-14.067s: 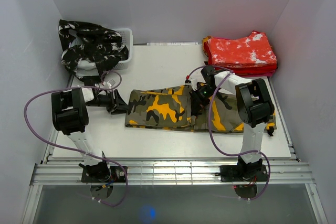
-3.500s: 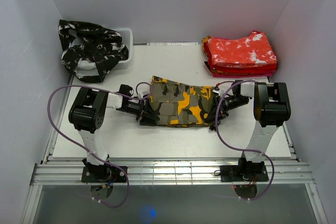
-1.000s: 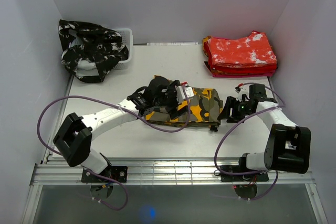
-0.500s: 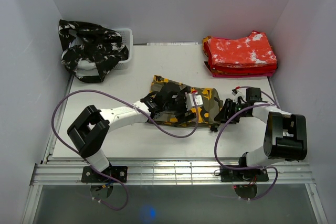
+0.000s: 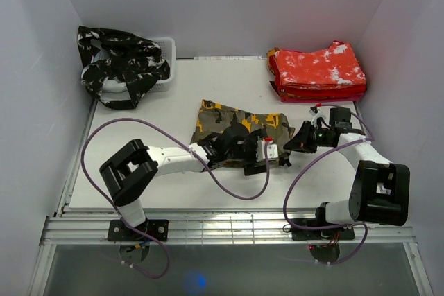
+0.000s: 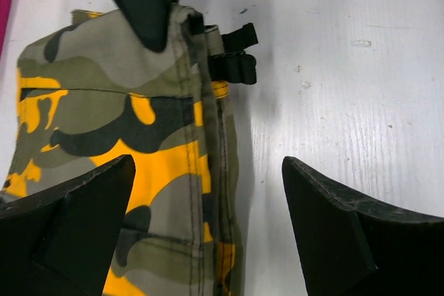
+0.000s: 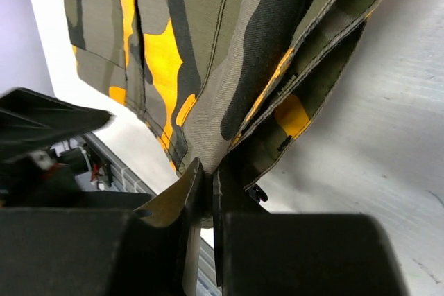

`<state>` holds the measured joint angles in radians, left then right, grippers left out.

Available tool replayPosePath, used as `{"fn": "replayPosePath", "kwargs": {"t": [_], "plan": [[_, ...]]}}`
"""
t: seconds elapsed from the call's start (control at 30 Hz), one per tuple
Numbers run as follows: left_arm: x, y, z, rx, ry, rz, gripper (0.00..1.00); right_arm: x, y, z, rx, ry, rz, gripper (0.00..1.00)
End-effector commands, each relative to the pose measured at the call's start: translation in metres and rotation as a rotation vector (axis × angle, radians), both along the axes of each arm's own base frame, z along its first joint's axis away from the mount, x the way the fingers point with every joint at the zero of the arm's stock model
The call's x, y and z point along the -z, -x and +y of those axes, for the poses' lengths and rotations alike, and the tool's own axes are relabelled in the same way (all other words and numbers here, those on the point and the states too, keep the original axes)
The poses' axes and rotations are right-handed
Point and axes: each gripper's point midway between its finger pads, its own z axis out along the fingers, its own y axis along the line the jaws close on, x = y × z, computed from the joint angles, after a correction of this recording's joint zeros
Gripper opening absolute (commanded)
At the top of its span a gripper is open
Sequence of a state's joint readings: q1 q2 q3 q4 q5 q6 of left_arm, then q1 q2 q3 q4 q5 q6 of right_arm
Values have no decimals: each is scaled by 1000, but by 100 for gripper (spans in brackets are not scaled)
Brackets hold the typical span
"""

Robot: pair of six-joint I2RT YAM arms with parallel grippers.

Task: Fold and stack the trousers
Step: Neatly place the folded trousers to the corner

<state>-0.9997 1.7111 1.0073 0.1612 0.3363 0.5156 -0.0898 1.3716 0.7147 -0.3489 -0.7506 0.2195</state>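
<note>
The olive, orange-yellow and black camouflage trousers (image 5: 239, 123) lie folded in the middle of the table. My left gripper (image 5: 279, 154) reaches across to their near right corner. In the left wrist view (image 6: 207, 171) it is open, hovering over the seamed edge of the trousers (image 6: 104, 95), with one finger (image 6: 76, 220) above cloth and the other (image 6: 347, 227) above bare table. My right gripper (image 5: 295, 145) is at the trousers' right edge. In the right wrist view (image 7: 208, 171) it is shut on a pinch of the camouflage cloth (image 7: 208, 39).
A folded stack of red-and-white trousers (image 5: 318, 71) sits at the back right. Black-and-white trousers (image 5: 121, 64) are heaped in a white bin (image 5: 166, 50) at the back left. The white table board (image 5: 208, 77) ends at a metal rail near the arm bases.
My left gripper has slid right and nearer along the folded trousers to their right corner, uncovering the left part. My right gripper has stayed at the right edge and has just closed on the cloth.
</note>
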Motion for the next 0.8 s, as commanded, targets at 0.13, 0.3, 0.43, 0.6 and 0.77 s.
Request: {"fn": "replayPosePath", "kwargs": {"t": [0.13, 0.3, 0.43, 0.6, 0.77], "plan": [[22, -14, -20, -94, 6, -121, 98, -26, -4, 10, 25, -104, 19, 8], [36, -29, -26, -184, -2, -193, 97, -26, -5, 12, 49, -131, 60, 8], [45, -43, -20, -284, -37, -242, 80, -26, -7, 11, 58, -127, 68, 8], [49, -44, -17, -303, -42, -231, 36, -24, -10, 7, 75, -106, 81, 8], [50, -35, -23, -277, -25, -170, 15, -16, -10, 0, 83, -58, 140, 59]]}}
